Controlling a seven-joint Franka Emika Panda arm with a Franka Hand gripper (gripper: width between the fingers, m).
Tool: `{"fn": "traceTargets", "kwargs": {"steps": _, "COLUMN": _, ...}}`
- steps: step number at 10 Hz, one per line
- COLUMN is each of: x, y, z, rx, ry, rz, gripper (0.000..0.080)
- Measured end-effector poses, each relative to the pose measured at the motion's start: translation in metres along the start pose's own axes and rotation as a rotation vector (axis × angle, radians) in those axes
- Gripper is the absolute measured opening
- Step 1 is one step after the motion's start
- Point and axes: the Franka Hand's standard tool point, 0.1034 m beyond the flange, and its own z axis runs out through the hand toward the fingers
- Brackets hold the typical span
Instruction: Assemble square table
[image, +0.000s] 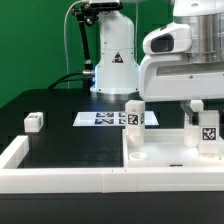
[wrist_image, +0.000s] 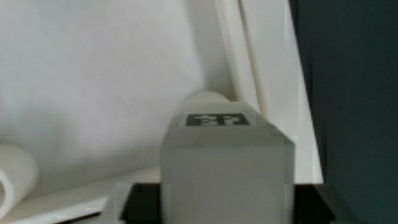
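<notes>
The white square tabletop (image: 165, 152) lies flat at the exterior view's right. One white tagged leg (image: 133, 113) stands upright at its far left corner. A second leg (image: 208, 130) stands at its far right corner, and my gripper (image: 205, 110) hangs straight above a third leg, at the near right corner. In the wrist view this leg (wrist_image: 222, 155) fills the space between my dark fingers (wrist_image: 146, 200), which press against both of its sides; my gripper (wrist_image: 224, 196) is shut on it. The tabletop (wrist_image: 89, 100) shows beside it. A fourth leg (image: 35, 122) lies alone at the exterior view's left.
The marker board (image: 100, 118) lies behind the tabletop on the black surface. A long white rail (image: 60, 178) borders the front and left edges. The arm's white base (image: 112, 70) stands at the back centre.
</notes>
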Motion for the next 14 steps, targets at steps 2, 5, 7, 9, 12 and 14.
{"fn": "traceTargets", "kwargs": {"steps": 2, "x": -0.0002, "y": -0.0004, "z": 0.0001, "rx": 0.001, "ry": 0.000, "rz": 0.084, "gripper": 0.0291}}
{"fn": "traceTargets", "kwargs": {"steps": 5, "x": -0.0026, "y": -0.0015, "z": 0.0015, "rx": 0.012, "ry": -0.008, "rz": 0.383, "gripper": 0.0291}}
{"fn": "traceTargets", "kwargs": {"steps": 7, "x": -0.0033, "y": -0.0026, "z": 0.0015, "rx": 0.011, "ry": -0.009, "rz": 0.590, "gripper": 0.0292}}
{"fn": "traceTargets", "kwargs": {"steps": 9, "x": -0.0035, "y": -0.0029, "z": 0.0016, "rx": 0.011, "ry": -0.011, "rz": 0.794, "gripper": 0.0292}}
{"fn": "traceTargets", "kwargs": {"steps": 12, "x": -0.0028, "y": -0.0023, "z": 0.0017, "rx": 0.014, "ry": -0.011, "rz": 1.084, "gripper": 0.0292}}
{"fn": "traceTargets", "kwargs": {"steps": 14, "x": -0.0022, "y": -0.0015, "z": 0.0015, "rx": 0.021, "ry": -0.017, "rz": 1.207, "gripper": 0.0292}}
